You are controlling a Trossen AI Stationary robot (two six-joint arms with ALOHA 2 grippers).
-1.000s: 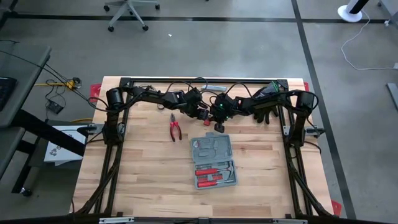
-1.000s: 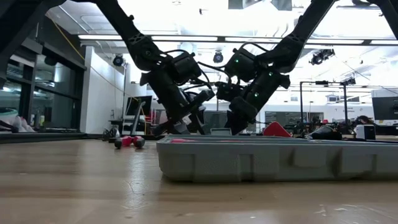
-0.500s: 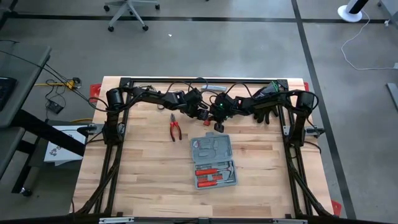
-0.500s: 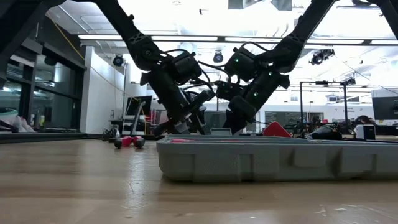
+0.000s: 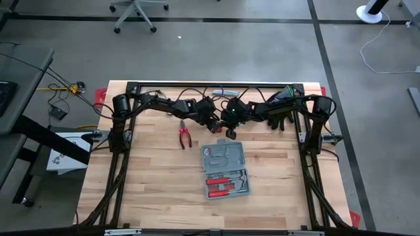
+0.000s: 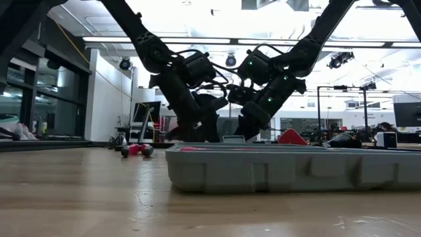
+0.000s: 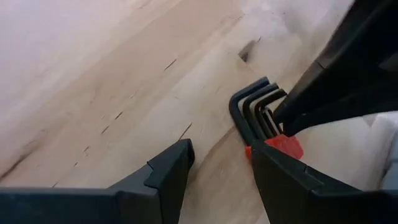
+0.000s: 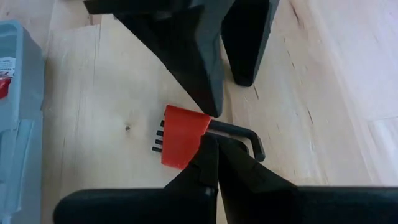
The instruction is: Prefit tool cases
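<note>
A: Mid-table, the tool case lies open and flat; red-handled tools fill its near half, the far half shows empty moulded slots.

B: Beyond the case?

A: Just past its far edge, a hex key set in a red holder lies on the wood. The right claw is pinched shut at the holder; whether it grips it I cannot tell. The left claw stands part open, its fingers astride the keys' bent ends, likely to steady them for seating.

B: Elsewhere?

A: Red pliers lie left of the case; black gloves sit beyond it to the right.
</note>
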